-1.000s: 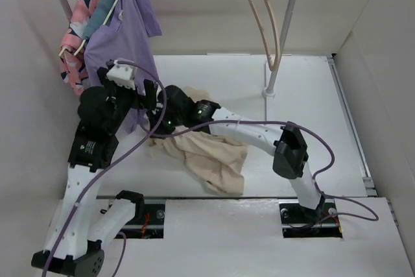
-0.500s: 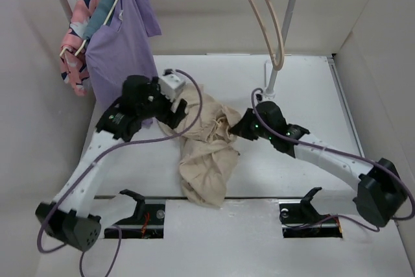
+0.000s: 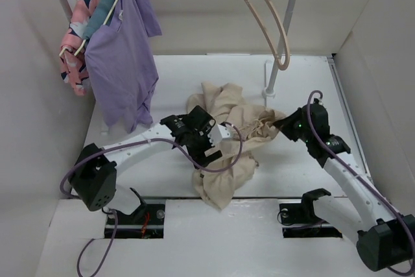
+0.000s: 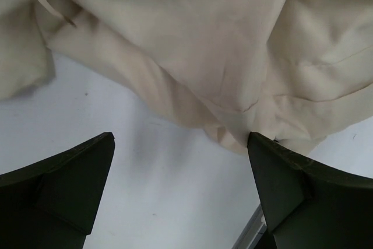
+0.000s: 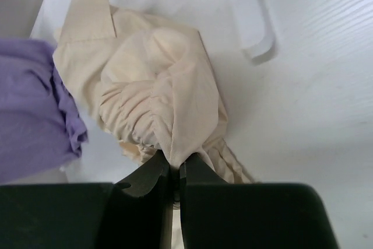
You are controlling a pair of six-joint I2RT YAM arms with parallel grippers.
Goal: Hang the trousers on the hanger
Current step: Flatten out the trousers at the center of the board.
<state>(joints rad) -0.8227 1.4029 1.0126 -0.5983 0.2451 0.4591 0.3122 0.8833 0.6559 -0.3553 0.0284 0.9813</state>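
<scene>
**Top external view: trousers (image 3: 224, 105) lying bunched on the desk (image 3: 311, 76), right hand (image 3: 283, 123) pinching them**

The beige trousers are sitting in a crumpled heap near the middle of the white desk, one part trailing toward the near edge. The right hand is reaching in from the right and clamping a gathered fold at the heap's right side. In the right wrist view its fingers (image 5: 195, 173) are pressing together on that fold of cloth (image 5: 157, 103).

The left hand (image 3: 211, 147) is hovering over the left side of the heap. In the left wrist view its two dark fingers (image 4: 70, 185) are standing wide apart with nothing between them but bare desk, and the trousers' edge (image 4: 192, 39) is lying just ahead of the fingertips.

The pale pink-beige hanger (image 3: 266, 21) is hanging by its hook from the rail at the back right, beside the rack's post (image 3: 285, 37), well apart from the trousers. At the back left, a purple shirt (image 3: 120, 63) and a pink patterned garment (image 3: 72, 30) are hanging on wooden hangers.
</scene>
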